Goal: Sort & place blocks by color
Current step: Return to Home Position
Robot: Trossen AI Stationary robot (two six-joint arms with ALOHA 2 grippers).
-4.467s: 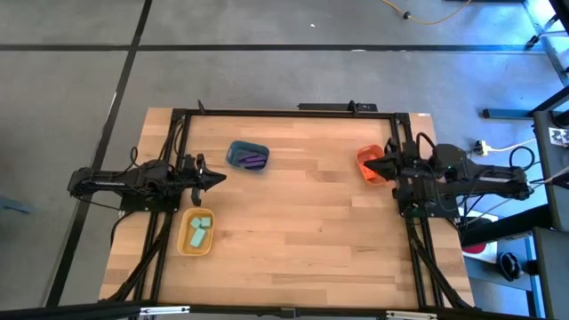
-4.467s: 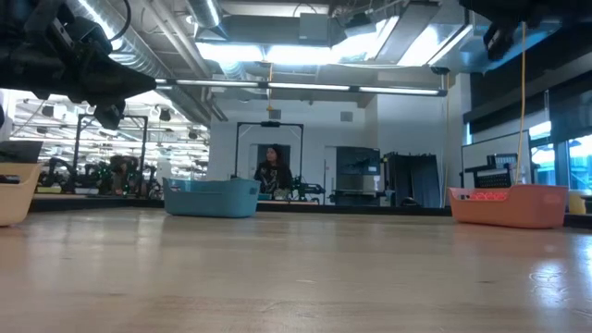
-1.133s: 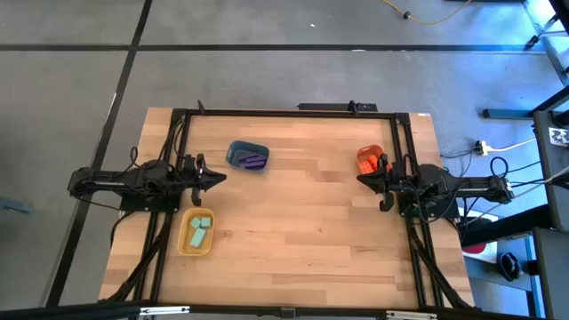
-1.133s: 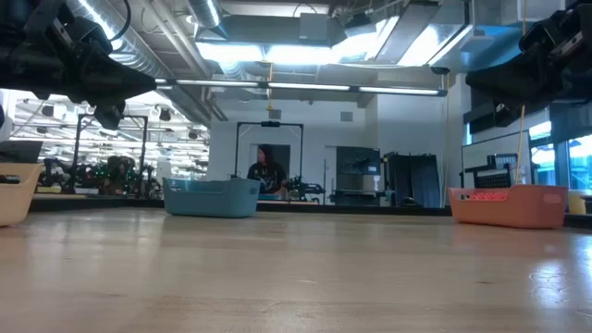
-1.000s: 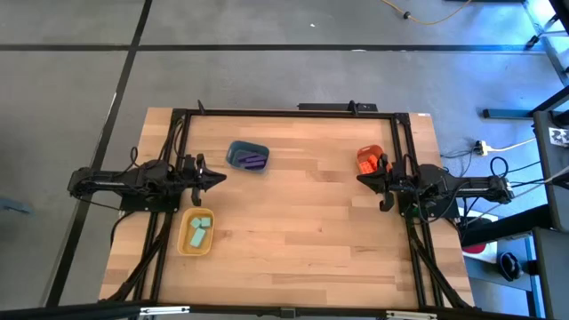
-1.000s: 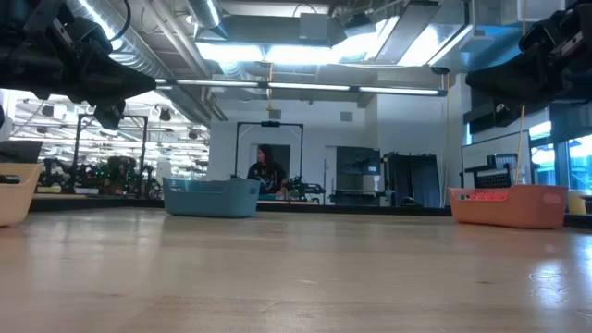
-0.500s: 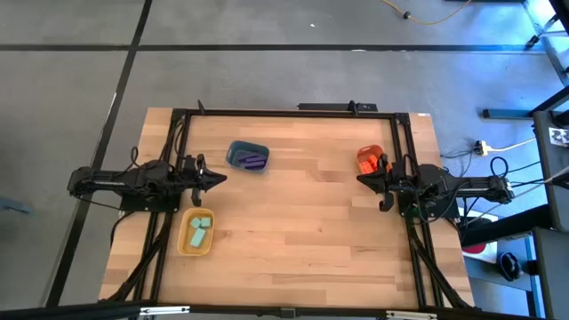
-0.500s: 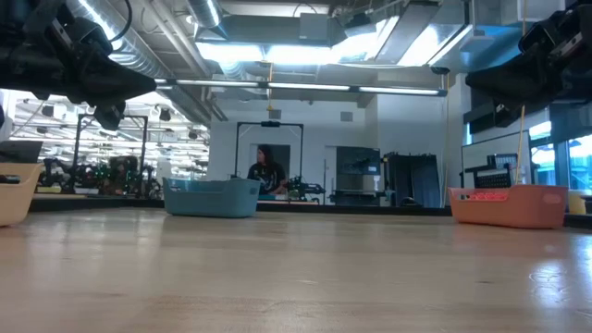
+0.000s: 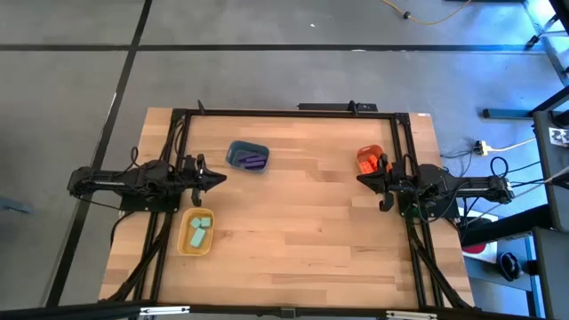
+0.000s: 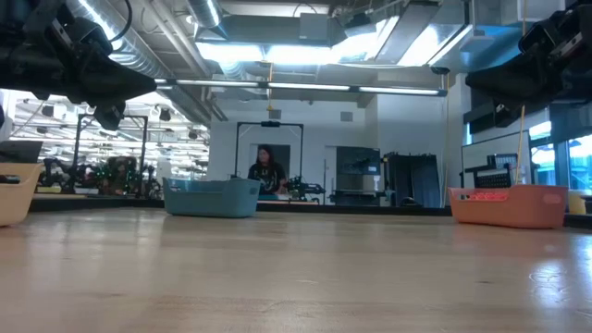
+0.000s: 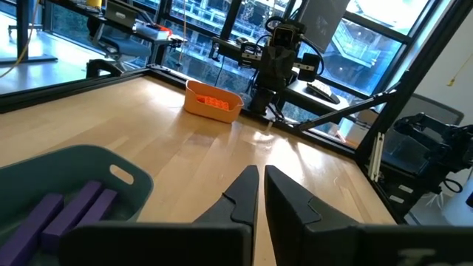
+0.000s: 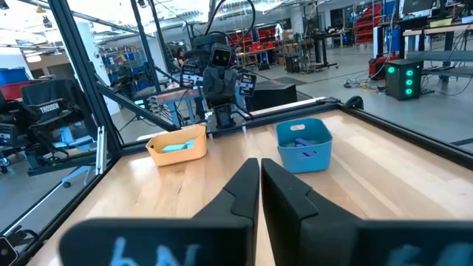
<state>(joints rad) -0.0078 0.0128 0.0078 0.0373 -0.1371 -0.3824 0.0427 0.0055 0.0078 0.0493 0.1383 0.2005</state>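
**Wooden table, both pincers closed on nothing**

Pale planks of the table (image 9: 293, 222) lie bare through the middle, and we see the arms parked at its two sides. We find the left gripper (image 9: 218, 178) at the left edge. Its fingers (image 11: 242, 193) are drawn together to a thin slit with nothing between them. The right gripper (image 9: 363, 179), at the right edge, is closed the same way and also empty.

Near the left gripper, the purple blocks (image 9: 255, 161) lie in the blue tub (image 9: 233, 151) and the mint-green blocks (image 9: 199, 230) in the yellow tub (image 9: 187, 247). The orange-red blocks (image 9: 368, 163) sit in the orange tub (image 9: 360, 158), close against the right gripper.

Our overhead view shows what each tub holds; the table-level view shows mostly their walls. Farther off, beyond the table's far edge, a person (image 10: 266, 171) shows in the room.
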